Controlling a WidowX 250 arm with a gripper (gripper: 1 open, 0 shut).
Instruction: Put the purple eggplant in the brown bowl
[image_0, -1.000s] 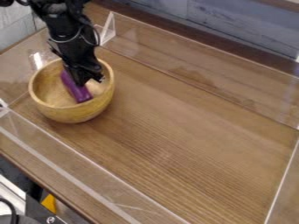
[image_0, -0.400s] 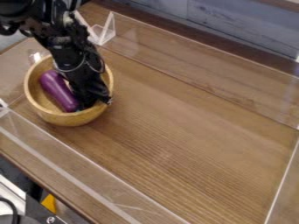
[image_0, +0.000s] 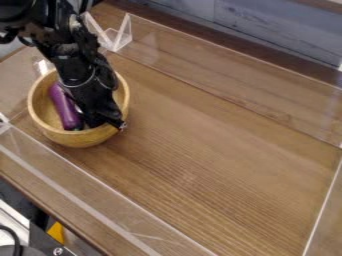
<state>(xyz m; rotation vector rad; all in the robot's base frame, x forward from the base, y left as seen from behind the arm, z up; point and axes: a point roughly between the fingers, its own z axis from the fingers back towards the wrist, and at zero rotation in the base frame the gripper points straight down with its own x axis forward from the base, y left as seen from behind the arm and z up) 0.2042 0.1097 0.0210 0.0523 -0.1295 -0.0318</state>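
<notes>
One robot arm (image_0: 64, 35), black and jointed, reaches down from the upper left of the camera view into the brown bowl (image_0: 48, 124). Its gripper (image_0: 102, 122) sits low over the right side of the bowl, and the claw is narrow, drawn together (the dark parts overlap so much that the tips are hard to pick out). Nothing can be made out between the fingers.

Just beside the gripper, on the left side of the bowl's inside, lies the purple eggplant (image_0: 62, 104). It is within the rim, its length running from the upper left towards the bottom of the bowl (part of it is hidden behind the dark arm). Whether the gripper touches it, I cannot tell.

The bowl stands upright on the wooden table (image_0: 221, 140), near its left edge. Behind the bowl, to the right of the arm, is a pale, see-through angular object (image_0: 115, 36) (what it is, I cannot say). At the lower left, beyond the table's edge, there is a small yellow-orange patch (image_0: 56, 232) among black parts.
</notes>
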